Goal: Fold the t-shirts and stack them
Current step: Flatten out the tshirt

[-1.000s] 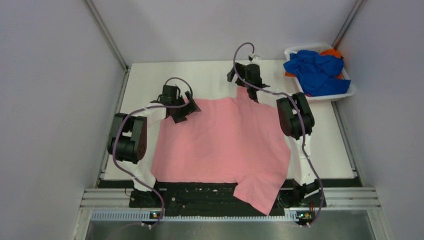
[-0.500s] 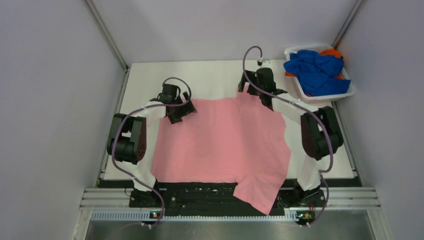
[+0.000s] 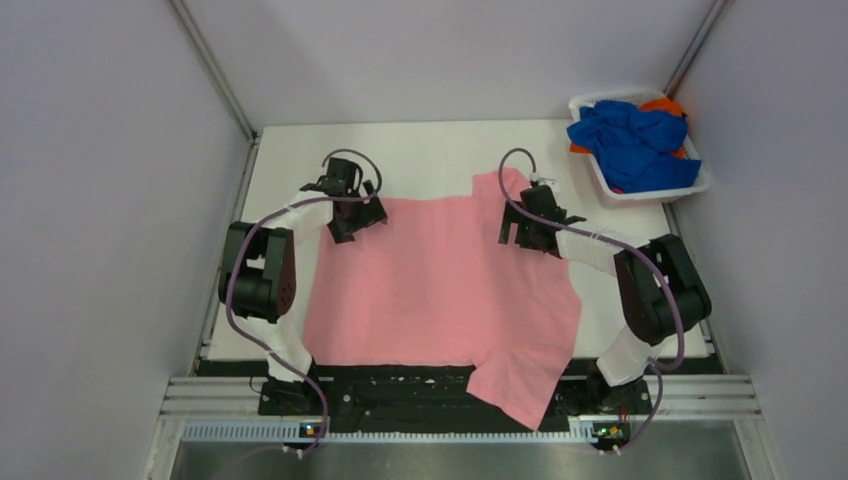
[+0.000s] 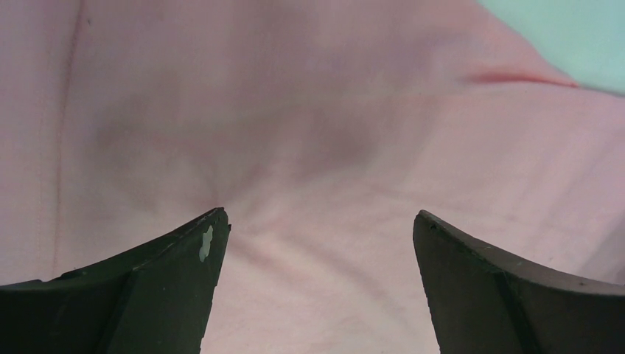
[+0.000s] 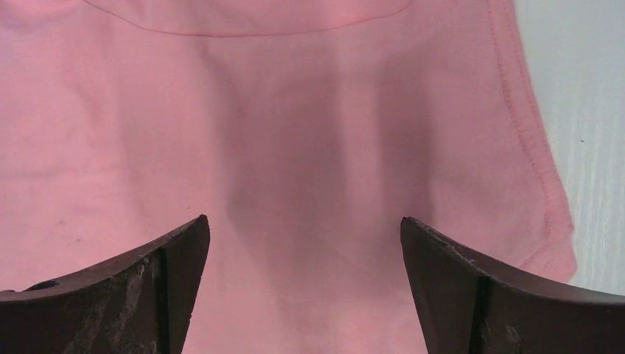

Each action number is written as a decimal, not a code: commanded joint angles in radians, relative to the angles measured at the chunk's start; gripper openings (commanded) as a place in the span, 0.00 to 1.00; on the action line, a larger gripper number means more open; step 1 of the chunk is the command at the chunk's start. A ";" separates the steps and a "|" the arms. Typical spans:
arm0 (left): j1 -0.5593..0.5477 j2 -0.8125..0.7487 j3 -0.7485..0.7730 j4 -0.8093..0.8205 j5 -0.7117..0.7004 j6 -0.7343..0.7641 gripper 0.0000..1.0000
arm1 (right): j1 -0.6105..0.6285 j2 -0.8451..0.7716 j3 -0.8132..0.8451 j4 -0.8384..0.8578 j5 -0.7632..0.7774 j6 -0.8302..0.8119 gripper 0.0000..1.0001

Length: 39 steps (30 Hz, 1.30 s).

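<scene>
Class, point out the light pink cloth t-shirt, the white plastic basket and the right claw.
light pink cloth t-shirt (image 3: 440, 290): top view, middle of its body.
white plastic basket (image 3: 658, 194): top view, near rim.
right claw (image 5: 303, 220): right wrist view, midway between fingertips.

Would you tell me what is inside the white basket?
A crumpled blue shirt fills the basket, with orange cloth peeking out behind it. Anything underneath is covered.

The pink t-shirt (image 3: 440, 290) is plain (as are the blue t-shirt (image 3: 630, 140) and orange t-shirt (image 3: 665, 103)), the table (image 3: 420, 150) white.
</scene>
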<state>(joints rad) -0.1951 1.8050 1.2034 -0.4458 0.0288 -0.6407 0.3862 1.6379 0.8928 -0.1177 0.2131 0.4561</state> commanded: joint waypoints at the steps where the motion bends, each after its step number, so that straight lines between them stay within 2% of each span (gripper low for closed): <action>1: 0.012 0.068 0.090 -0.030 -0.051 0.009 0.99 | -0.007 0.084 0.062 0.016 0.020 0.010 0.99; 11: 0.072 0.286 0.331 -0.091 -0.035 0.010 0.99 | -0.072 0.332 0.305 -0.006 -0.041 0.000 0.99; 23: 0.152 0.608 0.864 -0.208 0.084 0.001 0.99 | -0.140 0.575 0.704 -0.090 -0.108 -0.035 0.99; 27: 0.172 0.670 0.998 -0.224 0.119 0.006 0.99 | -0.158 0.594 0.778 -0.104 -0.099 -0.007 0.99; 31: 0.180 0.660 1.077 -0.232 0.144 0.032 0.99 | -0.162 0.494 0.756 -0.082 -0.086 -0.037 0.99; 33: 0.178 0.599 1.080 -0.242 0.117 0.051 0.99 | -0.161 0.412 0.707 -0.068 -0.086 -0.057 0.99; 35: 0.177 0.497 1.004 -0.222 0.103 0.064 0.99 | -0.162 0.309 0.622 -0.045 -0.079 -0.057 0.99; 39: 0.174 0.193 0.644 -0.116 0.064 0.052 0.99 | -0.163 0.079 0.352 0.037 -0.012 -0.003 0.99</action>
<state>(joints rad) -0.0216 2.3264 2.0655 -0.6422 0.1356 -0.6003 0.2337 1.9797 1.4117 -0.1684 0.1364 0.4206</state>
